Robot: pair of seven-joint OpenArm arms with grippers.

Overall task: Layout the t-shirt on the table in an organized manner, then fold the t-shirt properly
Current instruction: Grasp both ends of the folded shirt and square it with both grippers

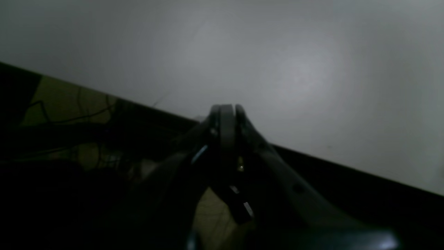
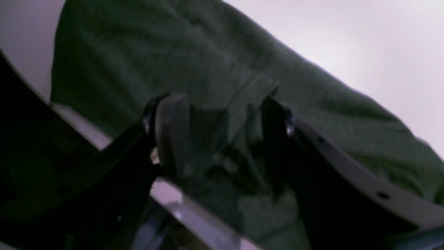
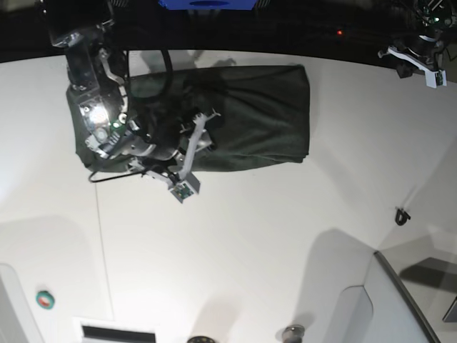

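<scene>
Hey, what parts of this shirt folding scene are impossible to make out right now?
- Base view: the right arm covers the t-shirt's left part.
- Right wrist view: blur hides whether the open right pincer touches cloth.
- Left wrist view: the shut left pincer shows only table and floor; no shirt.
</scene>
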